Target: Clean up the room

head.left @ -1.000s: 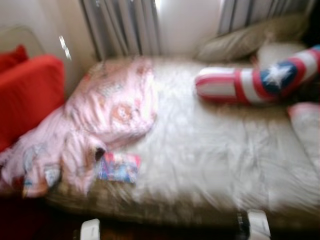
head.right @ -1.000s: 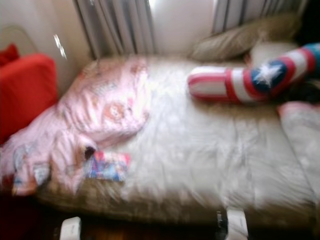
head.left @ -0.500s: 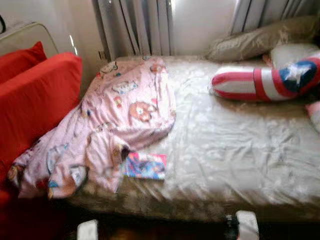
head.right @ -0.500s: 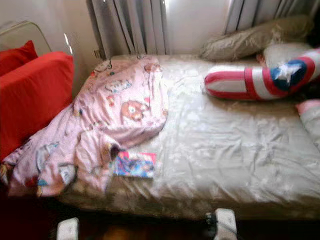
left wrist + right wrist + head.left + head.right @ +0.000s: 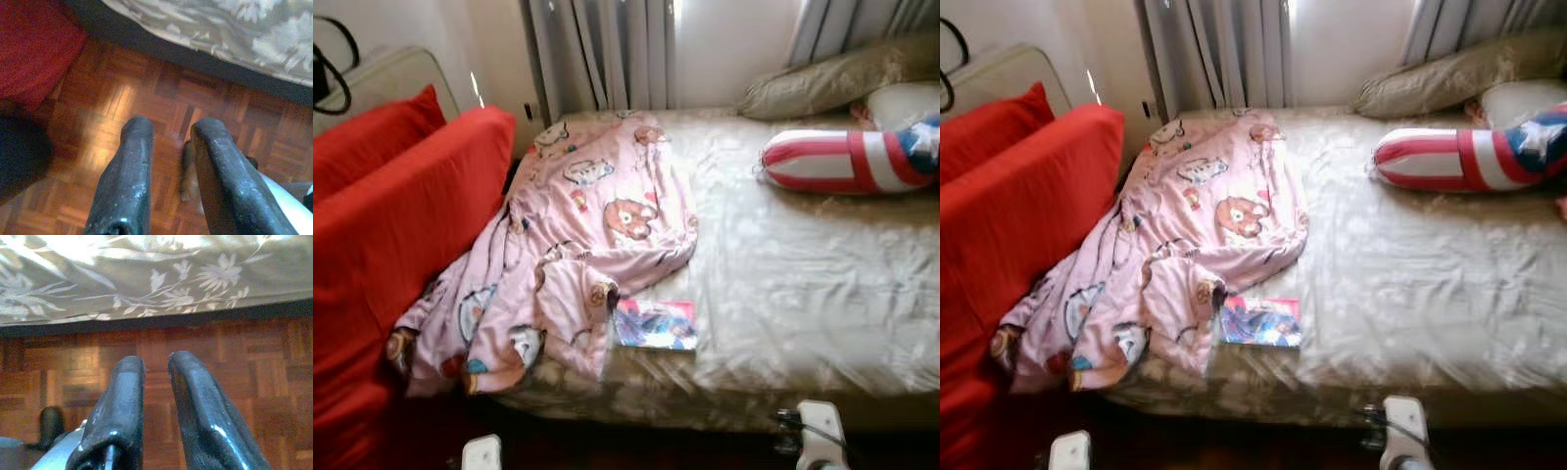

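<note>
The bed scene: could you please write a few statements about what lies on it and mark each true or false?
1. A pink patterned blanket hangs off the bed's left side toward the red sofa. True.
2. A colourful book lies beside the blanket near the bed's front edge. True.
3. The striped bolster is green and yellow. False: it is red and white with some blue.
4. The left pincer holds the book. False: it hangs above the wooden floor, holding nothing.
5. The right pincer grips the bed sheet. False: it hangs over the floor.
</note>
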Tool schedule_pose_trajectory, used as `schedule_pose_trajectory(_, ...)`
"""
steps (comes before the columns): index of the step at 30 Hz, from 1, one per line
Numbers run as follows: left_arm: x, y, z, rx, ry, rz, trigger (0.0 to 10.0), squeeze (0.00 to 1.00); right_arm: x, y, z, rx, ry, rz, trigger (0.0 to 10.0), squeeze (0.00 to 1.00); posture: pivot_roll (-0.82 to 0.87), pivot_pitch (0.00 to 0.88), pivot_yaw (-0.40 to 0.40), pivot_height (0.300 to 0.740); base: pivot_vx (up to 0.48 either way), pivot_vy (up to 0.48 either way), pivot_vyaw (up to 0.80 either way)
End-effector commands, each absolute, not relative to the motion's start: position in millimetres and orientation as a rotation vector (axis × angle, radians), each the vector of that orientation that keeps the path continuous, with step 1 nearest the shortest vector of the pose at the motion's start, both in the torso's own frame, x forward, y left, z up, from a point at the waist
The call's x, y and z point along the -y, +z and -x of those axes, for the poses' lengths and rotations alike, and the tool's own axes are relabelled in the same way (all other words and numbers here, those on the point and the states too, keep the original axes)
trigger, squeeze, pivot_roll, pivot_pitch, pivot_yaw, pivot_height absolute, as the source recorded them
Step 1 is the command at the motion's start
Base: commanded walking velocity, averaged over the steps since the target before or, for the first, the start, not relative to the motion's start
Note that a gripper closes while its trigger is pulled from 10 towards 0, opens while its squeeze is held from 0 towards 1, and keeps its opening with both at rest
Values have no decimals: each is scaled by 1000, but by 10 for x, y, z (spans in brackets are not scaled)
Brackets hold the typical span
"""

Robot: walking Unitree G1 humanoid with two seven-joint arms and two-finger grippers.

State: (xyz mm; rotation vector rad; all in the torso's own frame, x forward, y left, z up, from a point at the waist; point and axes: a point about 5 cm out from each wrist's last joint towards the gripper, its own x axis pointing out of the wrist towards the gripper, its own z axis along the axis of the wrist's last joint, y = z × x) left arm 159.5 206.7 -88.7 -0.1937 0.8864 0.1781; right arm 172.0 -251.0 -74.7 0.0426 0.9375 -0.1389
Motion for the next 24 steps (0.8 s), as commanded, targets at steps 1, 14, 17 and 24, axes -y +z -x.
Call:
schedule_pose_trajectory(1, -2162, -865, -1607, -882, 194, 170, 10000, 0, 2430, -738, -1789, -923, -120, -59, 10000, 0, -2, 0, 45, 740, 0, 480, 0)
schedule_pose_trajectory(14, -2164, -859, -1614, -874, 185, 159, 10000, 0, 1922, -883, -1713, -957, -70, -78, 10000, 0, -5, 0, 54, 740, 0, 0, 0)
schedule_pose_trajectory(17, -2160, -862, -1611, -879, 180, 158, 10000, 0, 1826, -894, -1716, -960, -58, -79, 10000, 0, -6, 0, 56, 740, 0, 0, 0)
schedule_pose_trajectory(24, -2163, -858, -1616, -875, 182, 159, 10000, 0, 1604, -907, -1729, -965, -4, -60, 10000, 0, -6, 0, 60, 740, 0, 0, 184)
